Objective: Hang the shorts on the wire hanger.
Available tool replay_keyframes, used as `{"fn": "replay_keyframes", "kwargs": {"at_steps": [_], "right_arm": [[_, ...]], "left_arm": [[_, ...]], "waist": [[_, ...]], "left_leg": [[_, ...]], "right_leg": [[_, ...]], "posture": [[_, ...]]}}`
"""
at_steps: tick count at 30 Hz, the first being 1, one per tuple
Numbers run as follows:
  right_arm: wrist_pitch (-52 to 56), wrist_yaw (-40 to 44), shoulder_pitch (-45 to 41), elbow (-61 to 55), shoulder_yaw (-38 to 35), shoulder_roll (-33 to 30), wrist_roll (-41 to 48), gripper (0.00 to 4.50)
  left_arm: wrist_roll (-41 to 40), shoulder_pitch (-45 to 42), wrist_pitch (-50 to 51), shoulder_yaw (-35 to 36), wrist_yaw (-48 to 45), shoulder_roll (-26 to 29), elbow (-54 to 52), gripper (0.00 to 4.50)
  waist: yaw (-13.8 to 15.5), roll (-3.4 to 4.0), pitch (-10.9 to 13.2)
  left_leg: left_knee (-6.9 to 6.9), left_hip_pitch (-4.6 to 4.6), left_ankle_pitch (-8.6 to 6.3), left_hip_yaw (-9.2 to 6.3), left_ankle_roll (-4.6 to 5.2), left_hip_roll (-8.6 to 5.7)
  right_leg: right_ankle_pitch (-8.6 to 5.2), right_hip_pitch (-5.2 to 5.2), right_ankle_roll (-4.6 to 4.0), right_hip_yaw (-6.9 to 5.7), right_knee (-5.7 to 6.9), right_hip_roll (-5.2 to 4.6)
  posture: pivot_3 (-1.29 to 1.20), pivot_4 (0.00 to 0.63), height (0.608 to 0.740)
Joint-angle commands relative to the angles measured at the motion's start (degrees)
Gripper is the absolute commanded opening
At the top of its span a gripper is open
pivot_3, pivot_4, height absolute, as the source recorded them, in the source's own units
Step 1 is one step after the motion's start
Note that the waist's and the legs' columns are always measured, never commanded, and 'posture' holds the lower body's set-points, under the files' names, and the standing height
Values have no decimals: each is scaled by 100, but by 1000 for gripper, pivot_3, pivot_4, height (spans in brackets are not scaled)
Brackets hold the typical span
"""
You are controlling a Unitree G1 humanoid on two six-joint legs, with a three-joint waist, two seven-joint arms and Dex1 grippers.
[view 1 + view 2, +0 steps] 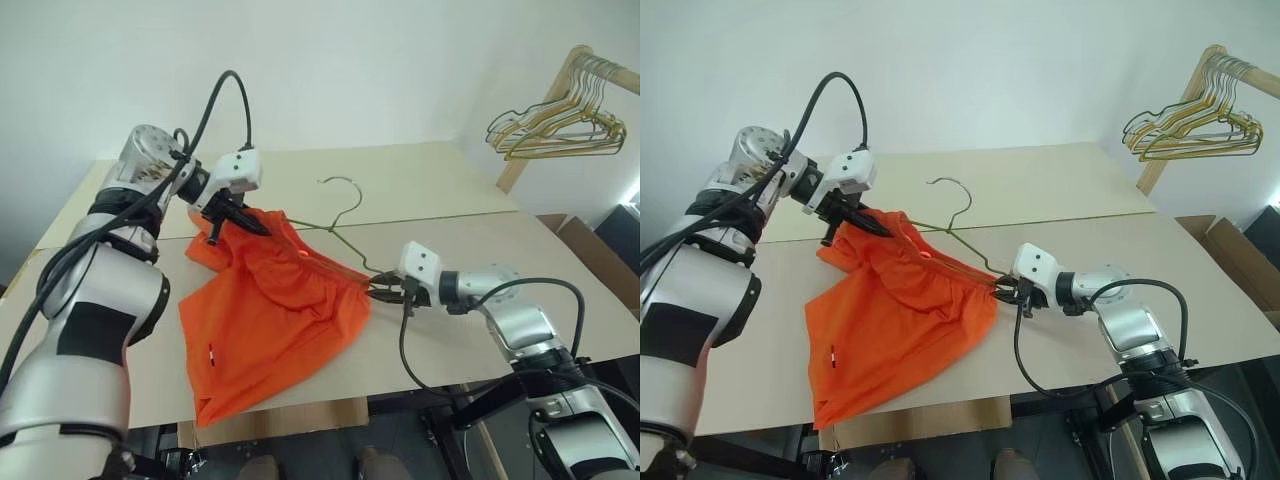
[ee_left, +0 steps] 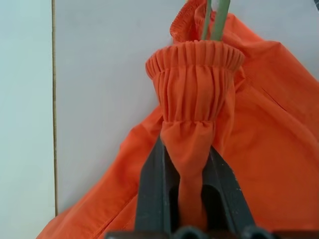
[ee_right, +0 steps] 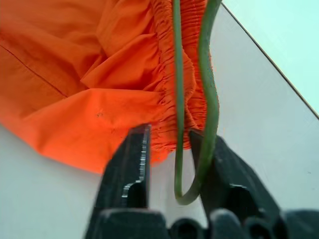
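Orange shorts (image 2: 192, 114) pinched by left tool (image 2: 187, 164); wire hanger (image 3: 192, 99) threads waistband.

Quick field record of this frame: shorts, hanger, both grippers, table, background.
shorts: orange, waistband bunched around the hanger's wire, rest draped on the table
wire hanger: thin, hook pointing away from the robot, one corner between the right gripper's fingers
left gripper: shut on the shorts' waistband fabric
right gripper: fingers apart, hanger's bend between them
table: beige, seam across
background: wooden rack with a bunch of hangers
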Motion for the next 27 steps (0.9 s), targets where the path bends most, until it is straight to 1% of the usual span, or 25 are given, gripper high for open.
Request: {"fn": "replay_keyframes", "kwargs": {"at_steps": [1,2,4,6,9,11,13,15,18,22,27], "right_arm": [[-131,-173,-156,118,-509,-162,123,2988],[-26,-122,-141,173,-630,-238,213,3298],[39,-56,-19,267,-925,-387,406,3298],[452,-61,60,433,-1300,-474,757,3298],[821,-66,282,731,-1858,-464,1265,3298],[953,40,612,692,-2004,-401,1489,3298],[1266,153,852,551,-1977,-261,1736,3298],[1260,238,1021,423,-1902,-45,1891,3298],[1683,242,924,449,-1732,337,2117,3298],[1673,100,586,717,-1413,828,1995,3298],[1508,70,195,1154,-1208,1210,1848,3298]], "left_arm": [[-291,-225,-59,22,-17,183,-202,0],[-344,-229,-69,66,-17,207,-216,0],[-550,-235,-9,166,-17,260,-272,0],[-810,-255,134,165,-17,348,-372,0],[-842,-276,5,-35,-17,491,-453,0],[-930,-277,35,-113,-17,553,-528,0],[-1005,-283,77,-137,-17,581,-565,0],[-1049,-290,65,-178,-17,596,-570,0],[-1101,-312,68,-205,-17,593,-558,0],[-1193,-320,100,-187,-17,578,-576,0],[-1248,-320,100,-210,-17,587,-583,0]], "waist": [[0,0,0],[0,0,0],[8,0,0],[8,0,0],[6,0,0],[9,0,0],[8,0,0],[-24,0,0],[-87,0,0],[-140,0,0],[-138,0,0]], "left_leg": [[0,0,0,0,0,0],[0,-1,0,0,0,0],[0,-1,0,1,0,-1],[0,-1,0,0,0,-1],[0,0,0,0,0,0],[-1,4,0,-1,1,0],[-1,4,0,0,1,1],[0,9,0,0,1,2],[4,15,0,3,1,0],[5,16,0,2,1,0],[5,12,0,0,1,0]], "right_leg": [[0,0,0,0,-1,0],[0,0,0,0,-1,0],[0,0,0,0,-3,-1],[0,1,0,0,-4,-2],[0,3,0,0,-4,-2],[0,6,0,0,-4,0],[0,6,0,0,-1,0],[0,9,0,2,2,1],[0,8,1,10,19,1],[-2,5,4,10,27,1],[-3,3,5,9,33,0]], "posture": [[-32,0,740],[-35,0,740],[-35,0,740],[-35,0,740],[-31,0,740],[-26,0,740],[-26,0,740],[-26,0,740],[-29,0,740],[-28,0,740],[-23,0,740]]}}
